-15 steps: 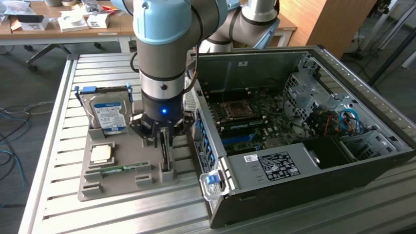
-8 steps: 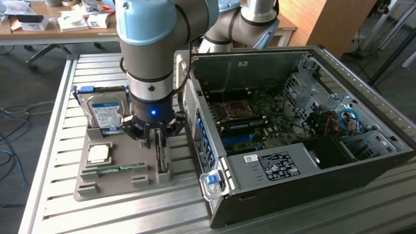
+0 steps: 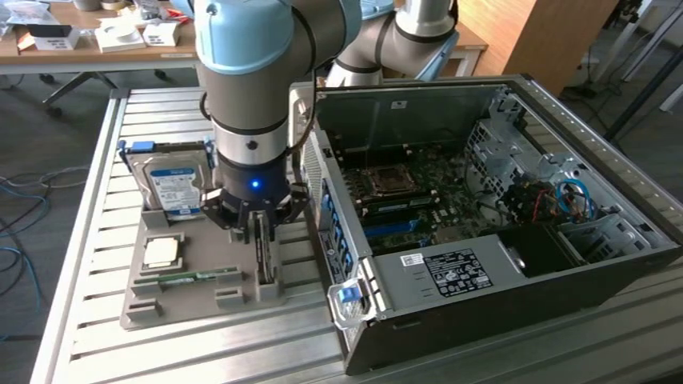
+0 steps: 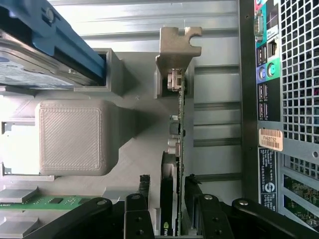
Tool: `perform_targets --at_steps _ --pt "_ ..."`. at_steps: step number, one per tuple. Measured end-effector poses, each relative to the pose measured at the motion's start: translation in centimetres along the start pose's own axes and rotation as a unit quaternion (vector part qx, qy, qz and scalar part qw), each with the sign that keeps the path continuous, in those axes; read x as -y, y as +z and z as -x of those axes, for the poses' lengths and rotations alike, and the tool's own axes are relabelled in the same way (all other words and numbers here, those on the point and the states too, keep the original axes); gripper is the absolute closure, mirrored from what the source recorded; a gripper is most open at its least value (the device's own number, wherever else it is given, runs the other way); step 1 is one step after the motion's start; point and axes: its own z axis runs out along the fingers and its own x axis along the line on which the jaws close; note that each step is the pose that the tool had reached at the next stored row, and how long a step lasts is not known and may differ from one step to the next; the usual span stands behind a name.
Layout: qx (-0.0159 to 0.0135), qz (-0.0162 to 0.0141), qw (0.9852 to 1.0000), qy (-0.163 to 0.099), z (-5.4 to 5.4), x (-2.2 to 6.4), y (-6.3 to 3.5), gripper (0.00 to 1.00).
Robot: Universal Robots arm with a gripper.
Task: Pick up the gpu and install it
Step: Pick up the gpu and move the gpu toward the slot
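Observation:
The gpu (image 4: 177, 124) stands on its edge in a slot of the grey holder (image 4: 70, 137), seen edge-on with its metal end bracket (image 4: 175, 45) at the far end. In the exterior view the gpu (image 3: 265, 260) is a thin dark card just under my gripper (image 3: 259, 232). The gripper (image 4: 168, 201) is open and straddles the card's near end. One black finger (image 4: 143, 194) is on the cooler side and the other on the board side, with small gaps to the card. Nothing is gripped.
The open computer case (image 3: 481, 216) lies to the exterior view's right, its rear panel (image 4: 286, 89) close beside the card. On the holder (image 3: 144, 308) are a silver hard drive (image 3: 176, 186), a processor (image 3: 160, 252) and a memory stick (image 3: 197, 276). All rest on a slatted metal table (image 3: 96, 352).

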Motion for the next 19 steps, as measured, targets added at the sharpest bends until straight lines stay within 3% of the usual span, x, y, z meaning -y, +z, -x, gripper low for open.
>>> perform_targets --at_steps 9,14,19 --pt "0.0 0.0 1.0 0.0 0.01 0.0 -0.01 0.58" --pt "-0.0001 0.0 1.0 0.0 0.0 0.05 -0.68 0.58" --pt "0.0 0.0 1.0 0.0 0.02 0.37 -0.71 0.58"
